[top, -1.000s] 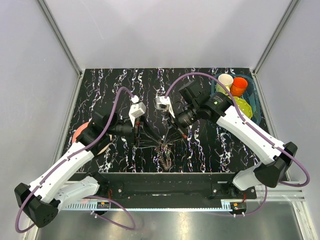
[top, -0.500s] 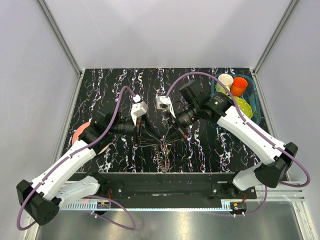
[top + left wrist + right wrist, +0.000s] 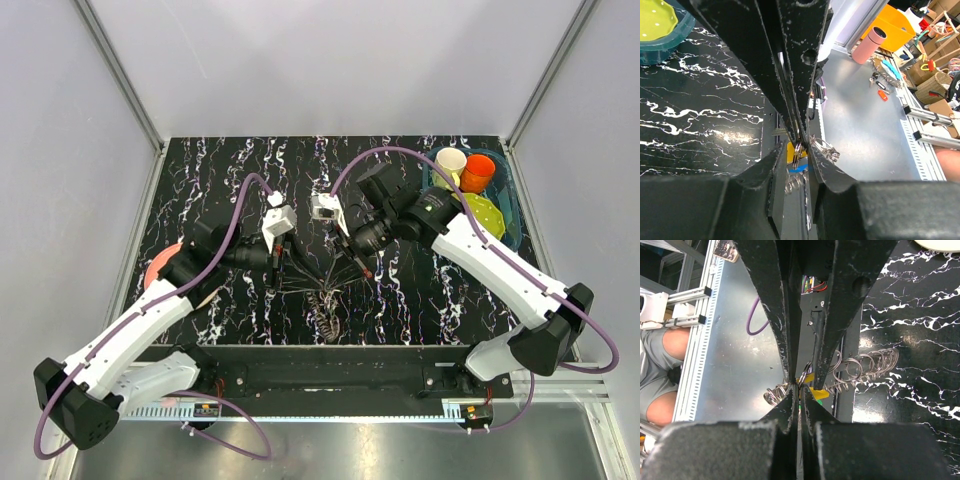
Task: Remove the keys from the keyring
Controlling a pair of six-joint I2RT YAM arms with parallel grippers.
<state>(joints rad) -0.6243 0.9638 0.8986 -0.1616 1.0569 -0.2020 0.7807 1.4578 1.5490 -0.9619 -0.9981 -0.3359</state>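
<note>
The keyring [image 3: 328,308] is a bunch of silver rings hanging between both grippers over the table's front edge. Its looped rings show in the right wrist view [image 3: 867,365] and the left wrist view [image 3: 826,149]. Tiny keys sit among the rings: a yellow head [image 3: 789,151], a blue one [image 3: 799,169], and yellow [image 3: 821,392] again in the right wrist view. My right gripper [image 3: 800,386] is shut on one silver ring; it comes in from the right [image 3: 336,278]. My left gripper [image 3: 797,150] straddles the same ring with a narrow gap on each side, coming from the left [image 3: 320,283].
A pink disc [image 3: 160,270] lies at the left under my left arm. A teal bin [image 3: 505,195] at the back right holds a green plate and two cups. The black front rail [image 3: 330,370] runs just below the hanging bunch.
My left gripper has edged a little to the right, towards the bunch. The right gripper and the bunch stay almost where they were.
</note>
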